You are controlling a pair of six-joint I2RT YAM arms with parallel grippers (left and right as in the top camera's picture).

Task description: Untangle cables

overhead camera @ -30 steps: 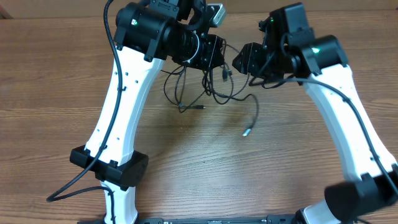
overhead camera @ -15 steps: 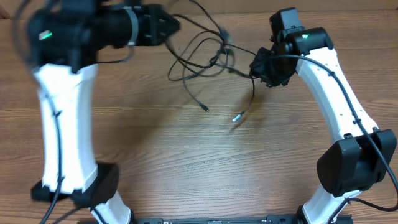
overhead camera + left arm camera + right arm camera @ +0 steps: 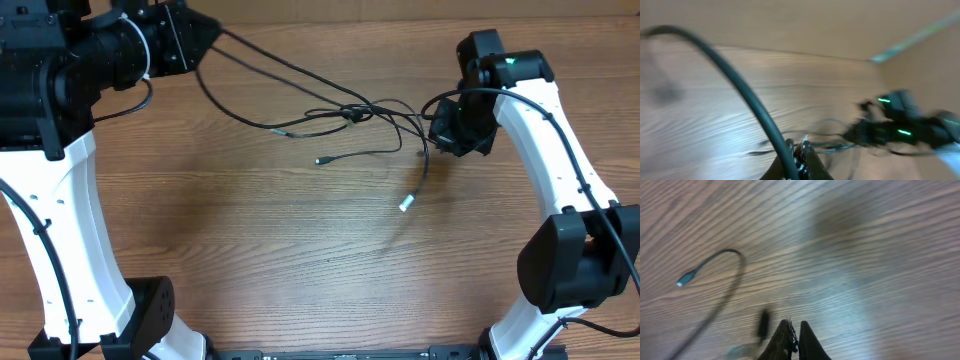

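Cables (image 3: 352,113) hung strung from ten to two o'clock, pulled apart from their earlier clump; left claw (image 3: 208,38) and right claw (image 3: 438,122) both clenched on them, probably not yet fully separated.

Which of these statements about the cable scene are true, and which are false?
1. The left fingers are shut on the cables. True.
2. One silver-tipped plug is free, gripped by neither arm. True.
3. The cables sit in one neat coil. False: they stretch across the wooden table from one arm towards the other.
4. The right fingers stand wide open. False: they are shut.
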